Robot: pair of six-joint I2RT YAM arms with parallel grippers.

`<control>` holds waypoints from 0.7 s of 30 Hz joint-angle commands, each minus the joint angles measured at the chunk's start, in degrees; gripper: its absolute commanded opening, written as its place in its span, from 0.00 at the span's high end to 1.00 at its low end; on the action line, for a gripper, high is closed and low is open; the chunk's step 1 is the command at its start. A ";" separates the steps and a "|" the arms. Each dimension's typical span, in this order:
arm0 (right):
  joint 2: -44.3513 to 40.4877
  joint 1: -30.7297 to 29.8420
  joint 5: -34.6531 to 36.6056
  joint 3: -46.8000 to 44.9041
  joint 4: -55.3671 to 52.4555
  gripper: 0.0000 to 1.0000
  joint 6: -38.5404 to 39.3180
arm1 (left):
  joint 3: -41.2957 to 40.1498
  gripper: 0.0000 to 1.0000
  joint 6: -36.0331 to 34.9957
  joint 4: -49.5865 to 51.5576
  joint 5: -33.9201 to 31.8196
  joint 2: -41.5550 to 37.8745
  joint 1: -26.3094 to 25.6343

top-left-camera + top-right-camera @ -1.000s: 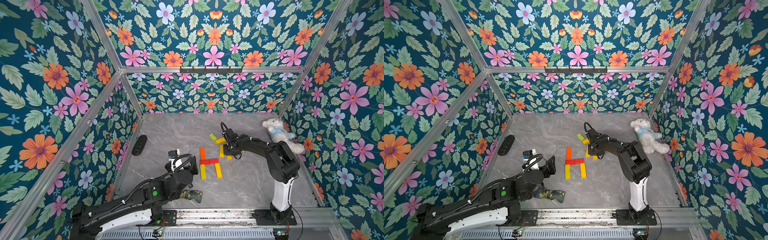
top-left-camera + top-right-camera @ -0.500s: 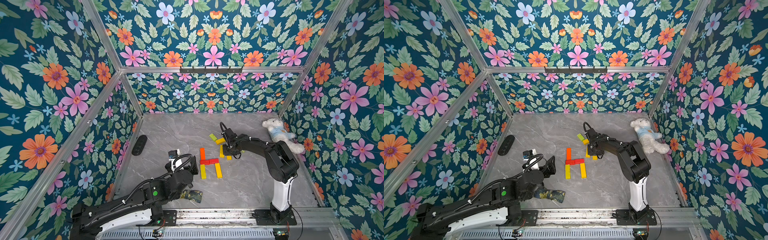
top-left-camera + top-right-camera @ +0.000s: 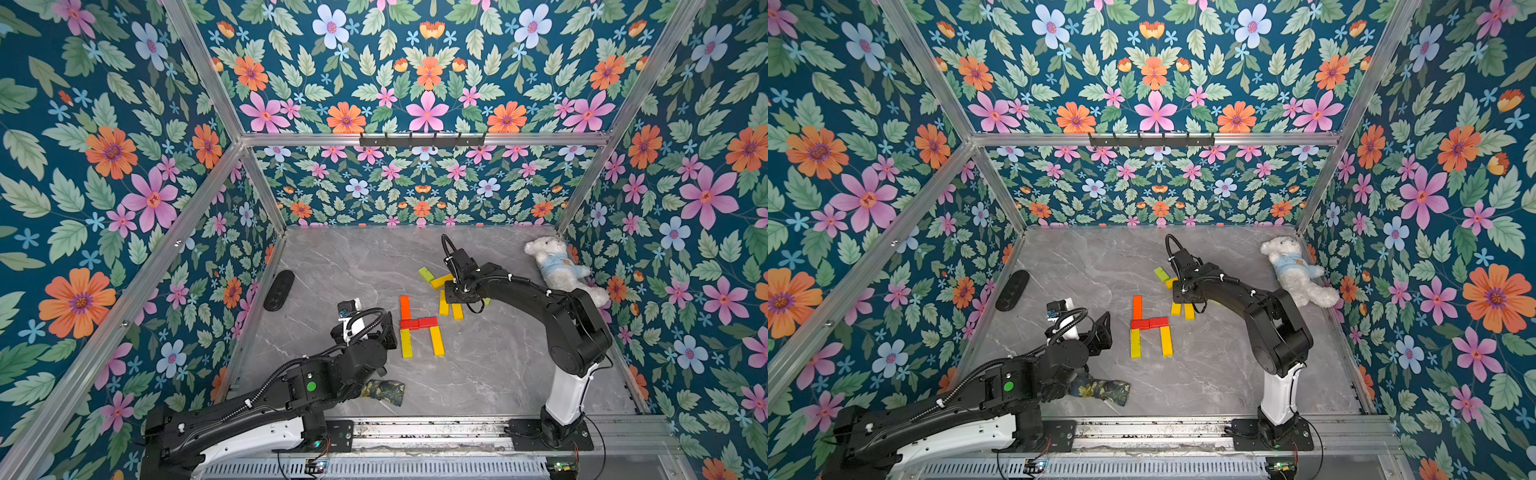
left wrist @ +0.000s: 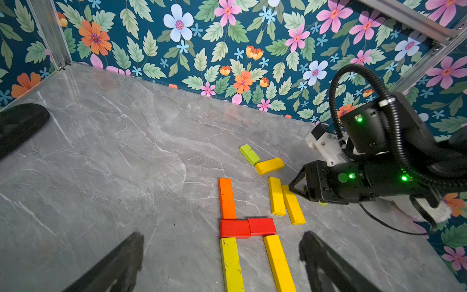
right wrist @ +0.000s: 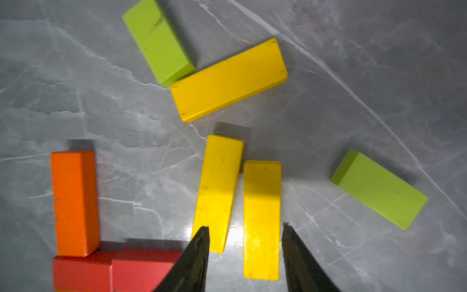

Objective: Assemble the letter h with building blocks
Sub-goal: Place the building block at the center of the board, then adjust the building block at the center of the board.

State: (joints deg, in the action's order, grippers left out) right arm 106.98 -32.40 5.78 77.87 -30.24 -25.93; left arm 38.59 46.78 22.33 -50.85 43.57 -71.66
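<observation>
The building blocks lie flat on the grey floor. An orange bar (image 3: 404,307), two red blocks (image 3: 419,323), a yellow-green bar (image 3: 406,343) and an amber bar (image 3: 436,340) touch in an h-like shape. Two loose yellow bars (image 5: 218,192) (image 5: 262,217) lie side by side beyond it, with a third yellow bar (image 5: 228,79) and two lime blocks (image 5: 156,40) (image 5: 379,188) around them. My right gripper (image 5: 245,226) hangs open low over the pair, and one bar's end lies between its fingers. My left gripper (image 4: 222,233) stands wide open and empty, just short of the shape.
A black oval object (image 3: 278,290) lies by the left wall. A white plush bear (image 3: 557,268) leans in the far right corner. A dark floral cloth (image 3: 384,391) sits under the left arm near the front rail. Floral walls close in three sides.
The right wrist has risen a little over the loose yellow bars. The left arm and the blocks have not visibly moved.
</observation>
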 commanded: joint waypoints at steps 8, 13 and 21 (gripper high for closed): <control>3.73 -3.19 -0.03 3.29 -0.46 0.50 -9.78 | -0.29 0.01 0.43 -0.97 -0.35 0.12 0.03; 5.91 -3.18 0.17 3.71 -1.40 0.52 -10.63 | -0.84 0.01 0.44 -0.79 -0.20 -1.27 0.03; 6.54 -3.14 1.14 3.34 -1.88 0.52 -11.24 | -1.08 0.01 0.02 -0.94 -0.30 -1.87 0.02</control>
State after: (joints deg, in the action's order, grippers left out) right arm 113.10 -35.51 5.74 80.99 -30.48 -36.05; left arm 37.52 46.74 22.06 -50.63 41.76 -71.66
